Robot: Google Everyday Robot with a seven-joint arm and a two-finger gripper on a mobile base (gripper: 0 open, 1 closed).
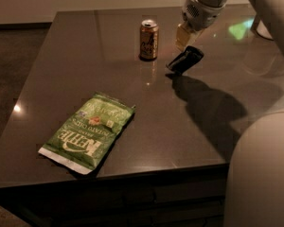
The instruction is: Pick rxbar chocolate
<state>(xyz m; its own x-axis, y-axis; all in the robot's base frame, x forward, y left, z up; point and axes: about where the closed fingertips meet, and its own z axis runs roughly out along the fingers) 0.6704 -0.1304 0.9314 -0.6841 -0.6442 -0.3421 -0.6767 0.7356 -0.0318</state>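
A dark brown table [61,56] fills the camera view, seen from above and from its front edge. Near the front left corner a large green Kettle chip bag [87,132] lies flat, well apart from everything else. Farther back, near the middle, a gold-brown drink can [149,39] stands upright, the closest thing to the work area and just left of it. Nothing lies between the can and the bar. The rxbar chocolate [185,59], a small black bar, is right of the can and sits tilted, its right end raised and its left end low by the tabletop, with a dark shadow spreading on the surface below and to the right. The gripper [183,42] is directly above it, its pale fingers [181,34] pressed onto the bar's upper edge, pinching it. The white arm [206,1] comes down steeply from the upper right corner, wrist pointing down and to the left, and the robot's pale rounded body [260,174] fills the lower right.
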